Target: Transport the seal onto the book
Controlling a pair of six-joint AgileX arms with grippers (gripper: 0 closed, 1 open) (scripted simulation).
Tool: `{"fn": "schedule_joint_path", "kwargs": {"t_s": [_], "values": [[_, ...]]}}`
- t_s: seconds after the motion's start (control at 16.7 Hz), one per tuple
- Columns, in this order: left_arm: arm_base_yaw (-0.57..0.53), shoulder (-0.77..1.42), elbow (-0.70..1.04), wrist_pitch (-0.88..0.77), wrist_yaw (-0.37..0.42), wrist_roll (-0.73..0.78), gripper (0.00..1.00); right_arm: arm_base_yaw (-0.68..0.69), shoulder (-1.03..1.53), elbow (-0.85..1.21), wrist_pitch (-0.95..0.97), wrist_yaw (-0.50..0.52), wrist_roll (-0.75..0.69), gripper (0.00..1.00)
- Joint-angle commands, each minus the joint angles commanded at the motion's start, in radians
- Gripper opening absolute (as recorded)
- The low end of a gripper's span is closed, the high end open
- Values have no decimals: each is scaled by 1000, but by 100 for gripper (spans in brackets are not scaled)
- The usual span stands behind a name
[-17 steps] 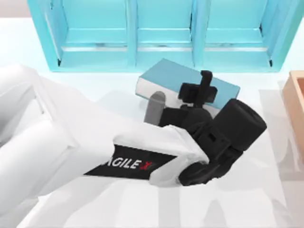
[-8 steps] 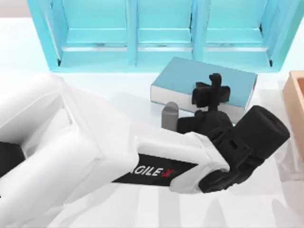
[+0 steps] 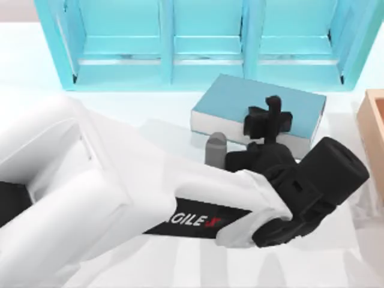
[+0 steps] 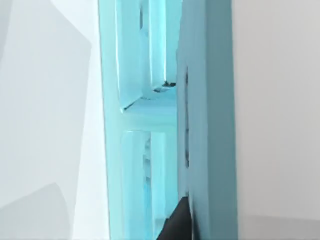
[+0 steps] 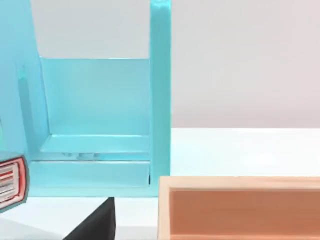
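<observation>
White tabletop fronts a light-blue shelf point(image 3: 204, 42). Left gripper point(image 3: 269, 120) grips the book point(image 3: 240, 102); where the seal is cannot be told. Placement seems near, release unconfirmed. Right arm idles beside a wooden box point(image 5: 240, 207).

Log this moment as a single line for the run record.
left arm: reaching across table | left pincer: gripping book | seal: not discernible | shelf: behind book | wooden box: table's right edge

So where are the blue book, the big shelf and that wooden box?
Book point(image 3: 234, 102), top view, on the bare teal cover.
Shelf point(image 3: 207, 75), top view, on its front bottom ledge.
Wooden box point(image 5: 240, 210), right wrist view, on its inner wall.
</observation>
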Motion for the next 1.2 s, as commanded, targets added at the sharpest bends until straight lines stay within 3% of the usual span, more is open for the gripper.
{"fn": "schedule_joint_path", "kwargs": {"t_s": [0.66, 1.2], "values": [[0, 69, -30, 99, 1, 0, 0, 0, 0, 0, 0, 0, 0, 100], [0, 69, -30, 99, 1, 0, 68, 0, 0, 0, 0, 0, 0, 100]]}}
